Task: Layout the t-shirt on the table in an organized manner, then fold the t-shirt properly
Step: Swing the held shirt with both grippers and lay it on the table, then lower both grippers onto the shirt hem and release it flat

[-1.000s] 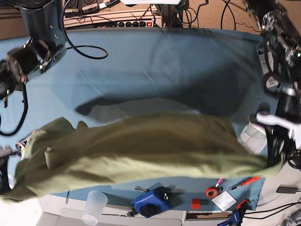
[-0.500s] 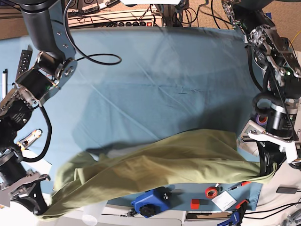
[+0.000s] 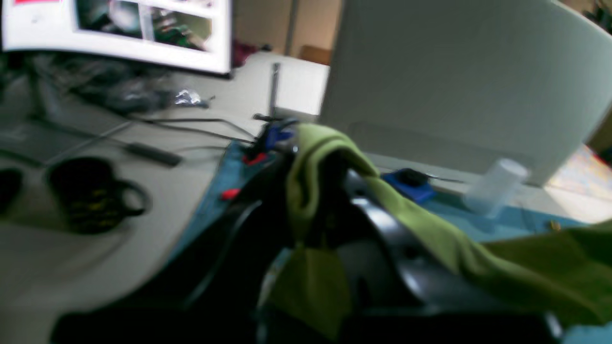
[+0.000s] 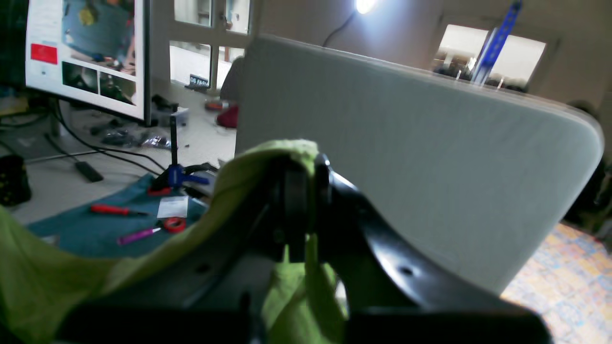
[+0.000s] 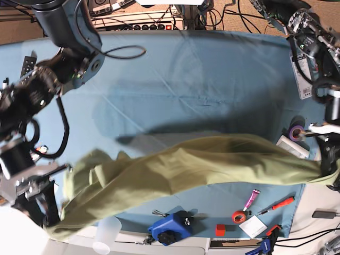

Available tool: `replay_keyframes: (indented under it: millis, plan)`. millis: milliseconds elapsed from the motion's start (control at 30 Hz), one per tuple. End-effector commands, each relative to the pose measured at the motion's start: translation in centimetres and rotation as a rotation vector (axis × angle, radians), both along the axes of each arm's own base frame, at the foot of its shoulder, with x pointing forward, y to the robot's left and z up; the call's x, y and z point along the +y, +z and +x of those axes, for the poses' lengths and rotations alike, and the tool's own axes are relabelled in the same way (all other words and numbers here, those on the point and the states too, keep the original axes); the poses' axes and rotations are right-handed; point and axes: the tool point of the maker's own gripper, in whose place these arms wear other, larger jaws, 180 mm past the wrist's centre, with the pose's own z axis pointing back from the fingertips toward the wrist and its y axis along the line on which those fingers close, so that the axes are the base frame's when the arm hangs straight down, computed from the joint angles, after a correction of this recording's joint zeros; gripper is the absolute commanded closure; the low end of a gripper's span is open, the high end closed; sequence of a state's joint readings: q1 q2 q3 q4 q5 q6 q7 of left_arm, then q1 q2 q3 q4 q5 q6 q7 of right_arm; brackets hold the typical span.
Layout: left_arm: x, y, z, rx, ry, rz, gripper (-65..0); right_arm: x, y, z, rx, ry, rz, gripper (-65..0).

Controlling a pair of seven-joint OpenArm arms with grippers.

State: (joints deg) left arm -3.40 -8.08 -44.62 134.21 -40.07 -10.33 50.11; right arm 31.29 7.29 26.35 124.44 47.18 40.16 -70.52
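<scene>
So this is the layout step, not folding yet. The t-shirt [image 5: 191,164] is stretched between the two arms, hanging in a long olive band over the near half of the worktop [image 5: 175,79], bunched and rumpled at the base view's left end. The right gripper [image 4: 299,205] is clamped on one end of the cloth, with green fabric wrapped over its jaws, and the left gripper [image 3: 315,210] is pinched shut on the other end.

Next move, I'd guess: carry the shirt toward the open middle of the teal cloth and lower it flat with some tension, so it doesn't land in a heap. The bunched end probably needs a tug.

Near edge is cluttered: a blue tool [image 5: 171,227], a clear plastic cup [image 5: 106,234], red tape roll [image 5: 239,216], a pink marker [image 5: 251,199] and a red screwdriver [image 5: 279,205]. Worth keeping the hem off those. A monitor [image 4: 86,57], a dark mug [image 3: 91,200] and a big grey panel [image 4: 406,157] show in the wrist views.
</scene>
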Motion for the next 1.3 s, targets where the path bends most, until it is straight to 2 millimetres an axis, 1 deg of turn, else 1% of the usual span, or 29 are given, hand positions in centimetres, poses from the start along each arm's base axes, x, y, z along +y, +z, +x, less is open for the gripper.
replay_keyframes:
  millis: [0, 100, 200, 267, 367, 433, 567, 667, 800, 867, 967, 1033, 1100, 1267]
  plan:
    - [-0.3, 1.9, -0.3, -0.078, -0.023, 0.015, 0.0, 0.4, 1.4, -0.9, -0.062, 0.015, 0.009, 0.0]
    - [-0.6, 2.1, -0.5, -0.093, -0.051, -0.004, 0.0, 0.7, 0.5, -2.3, -0.063, 0.016, 0.017, 0.0]
    - [-0.9, 2.0, -0.5, -0.087, -0.065, -0.007, 0.0, 0.1, -0.3, -2.6, -0.045, -0.008, 0.021, 0.0]
    - [-1.9, 1.9, -0.2, -0.084, -0.095, -0.006, 0.0, -0.7, -1.0, -1.9, -0.012, -0.037, 0.027, 0.0]
    - [-4.7, 1.7, 0.7, -0.075, -0.177, 0.011, 0.0, -1.8, -3.1, -0.1, 0.071, -0.046, 0.067, 0.0]
    - [-6.3, 1.7, 1.4, -0.083, -0.191, 0.057, 0.0, -2.5, -4.8, 1.2, 0.139, -0.037, 0.107, 0.0]
    - [-7.2, 0.1, 4.7, -0.057, -0.166, 0.081, 0.0, -4.3, -7.8, 4.1, 0.252, -0.055, 0.175, 0.0]
    - [-8.5, -1.6, 7.9, 0.002, -0.205, 0.080, 0.0, -6.5, -9.8, 6.5, 0.318, -0.111, 0.203, 0.0]
    - [-10.2, -5.7, 12.7, 0.140, -0.256, 0.075, 0.0, -9.0, -12.8, 9.4, 0.419, -0.148, 0.260, 0.0]
    - [-10.5, -6.9, 14.6, 0.169, -0.261, 0.074, 0.0, -10.1, -13.9, 10.6, 0.449, -0.160, 0.295, 0.0]
    - [-10.6, -7.9, 17.3, 0.173, -0.254, 0.061, 0.0, -12.1, -15.8, 12.3, 0.498, -0.206, 0.318, 0.0]
    - [-10.6, -9.4, 18.9, 0.226, -0.260, 0.049, 0.0, -12.9, -16.9, 13.3, 0.532, -0.223, 0.336, 0.0]
    - [-10.6, -10.8, 20.3, 0.268, -0.271, 0.035, 0.0, -13.5, -17.5, 14.1, 0.538, -0.231, 0.361, 0.0]
    - [-9.9, -12.6, 23.5, 0.297, -0.244, -0.015, 0.0, -13.9, -17.5, 16.1, 0.499, -0.252, 0.384, 0.0]
